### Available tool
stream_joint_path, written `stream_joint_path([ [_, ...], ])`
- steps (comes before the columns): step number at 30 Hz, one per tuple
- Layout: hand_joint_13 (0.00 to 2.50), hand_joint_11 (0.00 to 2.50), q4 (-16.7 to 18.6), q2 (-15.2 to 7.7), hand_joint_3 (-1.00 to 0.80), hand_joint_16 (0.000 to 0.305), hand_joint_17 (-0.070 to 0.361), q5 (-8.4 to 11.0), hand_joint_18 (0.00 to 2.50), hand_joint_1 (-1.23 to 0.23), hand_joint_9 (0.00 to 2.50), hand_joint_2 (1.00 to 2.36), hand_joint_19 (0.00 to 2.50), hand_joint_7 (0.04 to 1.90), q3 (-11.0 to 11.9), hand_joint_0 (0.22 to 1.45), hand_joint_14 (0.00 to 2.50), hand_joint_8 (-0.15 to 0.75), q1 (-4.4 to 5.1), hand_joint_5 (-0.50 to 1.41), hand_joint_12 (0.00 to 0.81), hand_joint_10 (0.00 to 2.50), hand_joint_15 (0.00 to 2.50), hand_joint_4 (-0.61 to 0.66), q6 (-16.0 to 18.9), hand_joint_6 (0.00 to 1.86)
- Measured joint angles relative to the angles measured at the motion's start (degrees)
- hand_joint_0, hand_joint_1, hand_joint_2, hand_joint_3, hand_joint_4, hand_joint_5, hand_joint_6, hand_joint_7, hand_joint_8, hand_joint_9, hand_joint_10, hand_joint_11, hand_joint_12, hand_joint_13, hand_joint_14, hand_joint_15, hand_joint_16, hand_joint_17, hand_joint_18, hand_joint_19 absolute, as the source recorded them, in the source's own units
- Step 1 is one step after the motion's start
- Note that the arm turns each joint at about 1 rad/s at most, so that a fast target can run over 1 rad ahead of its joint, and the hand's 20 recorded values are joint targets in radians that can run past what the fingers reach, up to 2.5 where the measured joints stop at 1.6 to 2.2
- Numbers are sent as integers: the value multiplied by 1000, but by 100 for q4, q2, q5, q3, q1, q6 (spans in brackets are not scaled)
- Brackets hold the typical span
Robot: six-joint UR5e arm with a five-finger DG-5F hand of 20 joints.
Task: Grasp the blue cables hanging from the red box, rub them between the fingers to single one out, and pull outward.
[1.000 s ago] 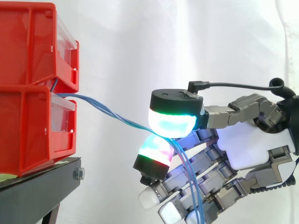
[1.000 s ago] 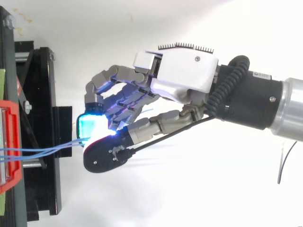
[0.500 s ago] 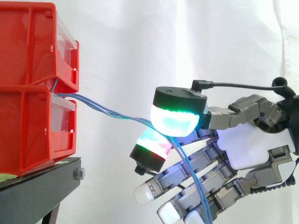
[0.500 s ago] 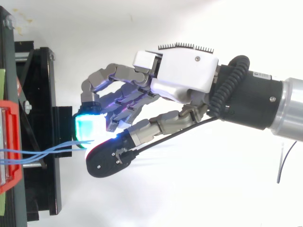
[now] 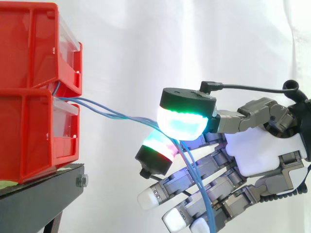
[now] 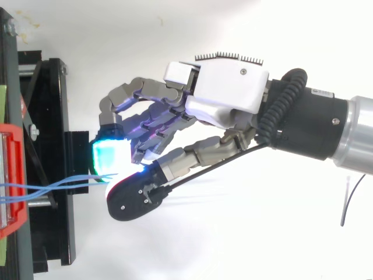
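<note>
Thin blue cables (image 5: 104, 110) run out of the gap between the two stacked red bins (image 5: 34, 92) and slope down to the right. My hand (image 5: 262, 150) reaches in from the right and pinches them between the thumb pad (image 5: 182, 124), glowing green and cyan, and a finger pad (image 5: 158, 148) glowing red and green below it. Past the pinch the cables drop in front of the other curled fingers. From above, the cables (image 6: 52, 188) leave the red bin (image 6: 11, 181) and end between the glowing pads of the hand (image 6: 227, 93).
The red bins rest on a black stand (image 5: 43, 194) at the left, before a white curtain (image 5: 146, 48). In the top view the stand's black frame (image 6: 46, 157) lies close to the hand's fingertips.
The finger pad under the thumb has slid left and a little up against the cables, then held. The cables sag slightly more near the bin.
</note>
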Motion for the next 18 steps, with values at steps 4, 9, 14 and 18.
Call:
stream_joint_path([
  [4,733,281,-1,0,-439,43,96,0,636,-887,623,1006,518,1084,0,849,19,166,-3,-214,328,8,500,-140,16,907],
  [9,723,277,-2,0,-488,42,94,0,644,-885,576,1000,499,1009,0,853,20,161,-1,-231,327,8,499,-107,18,913],
  [14,731,293,-2,0,-500,42,93,0,683,-923,558,1000,443,989,0,816,19,160,0,-237,328,8,487,-77,19,918],
  [18,739,306,-1,0,-500,42,94,0,697,-924,584,1000,439,989,0,741,19,171,-1,-231,334,9,492,-36,19,918],
])
